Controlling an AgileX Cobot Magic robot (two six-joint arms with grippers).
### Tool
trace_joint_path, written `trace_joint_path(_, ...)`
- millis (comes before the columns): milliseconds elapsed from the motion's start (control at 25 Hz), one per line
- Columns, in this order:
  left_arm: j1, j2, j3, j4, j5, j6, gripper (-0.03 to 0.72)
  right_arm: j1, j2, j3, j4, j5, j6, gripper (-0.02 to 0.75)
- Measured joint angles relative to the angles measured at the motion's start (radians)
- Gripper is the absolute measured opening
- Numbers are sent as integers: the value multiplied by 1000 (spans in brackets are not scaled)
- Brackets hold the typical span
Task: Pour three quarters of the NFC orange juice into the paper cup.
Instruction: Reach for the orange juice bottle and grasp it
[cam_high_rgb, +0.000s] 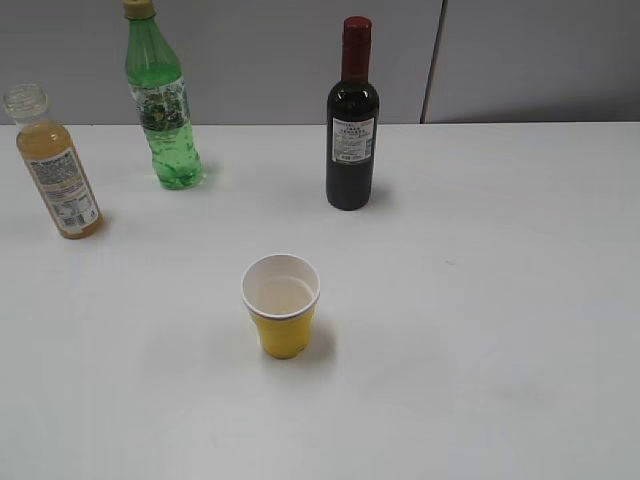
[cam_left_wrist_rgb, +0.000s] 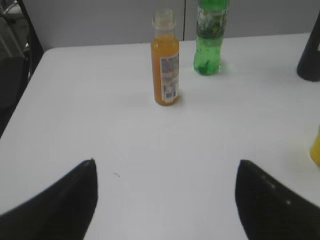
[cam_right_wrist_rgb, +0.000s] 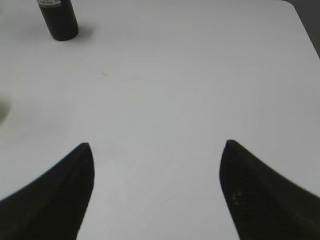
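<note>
The NFC orange juice bottle (cam_high_rgb: 58, 170) stands upright and uncapped at the table's far left; it also shows in the left wrist view (cam_left_wrist_rgb: 165, 62). The yellow paper cup (cam_high_rgb: 281, 306) stands near the table's middle, empty; its edge shows in the left wrist view (cam_left_wrist_rgb: 315, 147). My left gripper (cam_left_wrist_rgb: 165, 167) is open and empty, well short of the juice bottle. My right gripper (cam_right_wrist_rgb: 156, 146) is open and empty over bare table. Neither gripper shows in the exterior view.
A taller green bottle (cam_high_rgb: 160, 105) stands behind and right of the juice bottle. A dark wine bottle (cam_high_rgb: 351, 125) stands at the back centre, also in the right wrist view (cam_right_wrist_rgb: 59, 17). The white table (cam_high_rgb: 480, 300) meets a grey wall behind.
</note>
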Motion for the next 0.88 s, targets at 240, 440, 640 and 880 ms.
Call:
trace_joint_path(240,0,162,-1,0,-297,2,668,0,0,0,0,0,0,592)
trace_joint_path(440,0,321,-1,1,-527,32,666,0,0,0,0,0,0,592)
trace_joint_path(640,0,487,0,3,-711,42,666,0,0,0,0,0,0,592)
trace_joint_path(880,0,701,22,3,-946,42,666,0,0,0,0,0,0,592)
